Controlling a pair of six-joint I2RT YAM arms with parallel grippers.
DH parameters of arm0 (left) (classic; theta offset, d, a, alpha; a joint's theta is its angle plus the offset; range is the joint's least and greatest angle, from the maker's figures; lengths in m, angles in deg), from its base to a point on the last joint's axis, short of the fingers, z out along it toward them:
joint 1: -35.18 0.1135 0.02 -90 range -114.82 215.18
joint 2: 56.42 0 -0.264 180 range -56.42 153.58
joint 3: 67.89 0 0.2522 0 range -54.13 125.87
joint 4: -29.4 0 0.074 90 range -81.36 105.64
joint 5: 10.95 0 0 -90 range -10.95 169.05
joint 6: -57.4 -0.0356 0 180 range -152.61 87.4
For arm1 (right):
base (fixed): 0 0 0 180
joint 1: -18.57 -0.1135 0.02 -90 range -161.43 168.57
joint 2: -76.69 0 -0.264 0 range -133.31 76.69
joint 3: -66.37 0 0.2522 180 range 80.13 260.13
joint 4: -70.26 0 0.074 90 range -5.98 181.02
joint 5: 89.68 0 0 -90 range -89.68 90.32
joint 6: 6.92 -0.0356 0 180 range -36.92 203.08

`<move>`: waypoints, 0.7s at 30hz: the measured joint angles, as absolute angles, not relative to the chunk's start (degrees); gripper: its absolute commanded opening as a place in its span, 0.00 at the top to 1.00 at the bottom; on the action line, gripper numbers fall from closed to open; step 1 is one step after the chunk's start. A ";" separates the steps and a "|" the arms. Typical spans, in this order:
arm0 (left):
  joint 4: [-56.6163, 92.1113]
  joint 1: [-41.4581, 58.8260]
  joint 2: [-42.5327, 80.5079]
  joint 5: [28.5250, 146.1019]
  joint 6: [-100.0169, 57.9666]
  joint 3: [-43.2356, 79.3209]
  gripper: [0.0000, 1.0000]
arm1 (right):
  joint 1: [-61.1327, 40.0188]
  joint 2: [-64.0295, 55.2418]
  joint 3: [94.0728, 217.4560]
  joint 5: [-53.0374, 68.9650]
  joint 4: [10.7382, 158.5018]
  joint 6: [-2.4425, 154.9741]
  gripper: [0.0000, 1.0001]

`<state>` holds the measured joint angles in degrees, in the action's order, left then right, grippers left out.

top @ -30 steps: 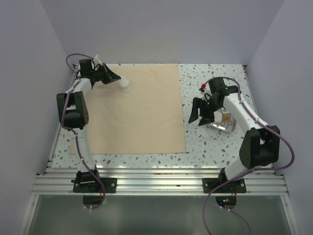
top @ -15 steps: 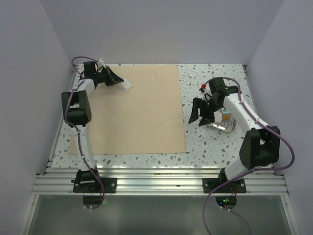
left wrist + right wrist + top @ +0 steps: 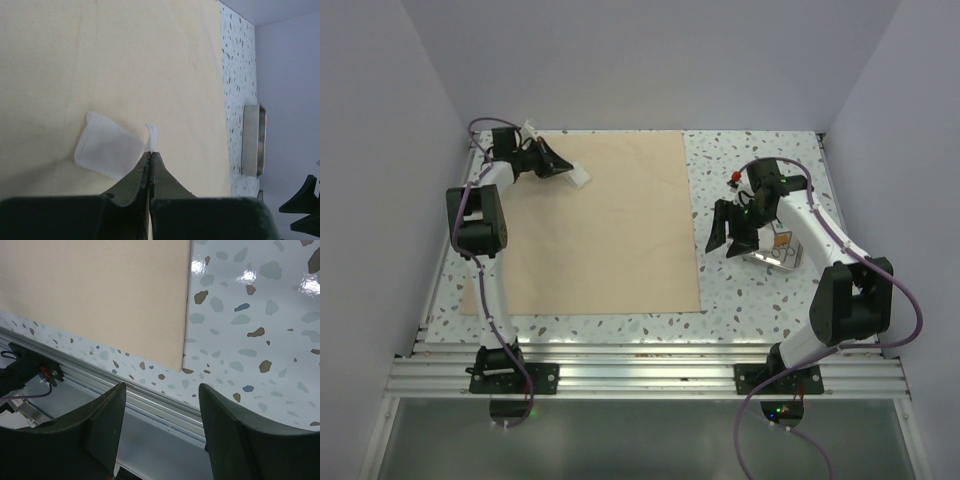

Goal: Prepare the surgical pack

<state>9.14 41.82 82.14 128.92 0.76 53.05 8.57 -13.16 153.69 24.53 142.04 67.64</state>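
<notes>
- Top view: the large tan paper-like square sheet (image 3: 590, 225) lies flat on the speckled table (image 3: 760, 300), edges square to it. The left gripper (image 3: 560, 168) is near the sheet's 12 o'clock edge, with a small white gauze square (image 3: 579, 178) at its tip. The small shiny steel tray (image 3: 775, 250), carrying packets, sits off the sheet at its 3 o'clock side, partly under the right gripper (image 3: 733, 238), whose jaws stand apart and hold nothing.
- Left wrist view: the jaws are pressed together on a thin white edge, apparently of the gauze. The rest of the gauze lies on the sheet at 10 o'clock from the tips, its longer side running roughly 10 to 4. The tray's long axis runs 12 to 6.
- Right wrist view: both fingers (image 3: 107, 425) are spread wide over bare table beside the sheet's near corner.
- Judgement: early stage. The sheet is laid and gauze placement is under way. The tray is not yet on the sheet. Scissors' ring handles can be made out in the tray.
</notes>
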 measured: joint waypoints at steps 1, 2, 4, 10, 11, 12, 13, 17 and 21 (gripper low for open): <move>8.99 41.82 82.14 128.96 0.74 52.79 1.00 | 8.57 -13.16 153.69 24.53 142.02 67.64 0.36; 8.70 41.82 82.14 128.96 0.74 52.61 1.00 | 8.57 -13.16 153.69 24.55 142.04 67.64 0.36; 8.51 41.82 82.14 128.96 0.74 52.35 1.00 | 8.57 -13.16 153.69 24.53 142.02 67.66 0.36; 8.20 41.82 82.14 128.90 0.74 52.33 1.00 | 8.57 -13.16 153.58 24.55 142.00 67.66 0.36; 8.20 41.82 82.14 128.90 0.74 52.33 1.00 | 8.57 -13.16 153.41 24.55 141.96 67.66 0.36; 8.18 41.82 82.14 128.90 0.76 52.33 1.00 | 8.57 -13.16 153.27 24.55 141.96 67.66 0.36; 8.16 41.82 82.14 128.88 0.76 52.33 1.00 | 8.57 -13.16 153.12 24.55 141.93 67.66 0.36; 7.66 41.84 82.21 128.79 0.74 52.35 1.00 | 8.57 -13.16 153.01 24.53 142.00 67.66 0.36; 7.24 41.84 82.56 128.57 0.74 52.55 1.00 | 8.57 -13.16 152.97 24.53 142.00 67.66 0.36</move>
<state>7.24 41.84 82.56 128.57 0.74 52.55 8.57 -13.16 152.97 24.53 142.00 67.66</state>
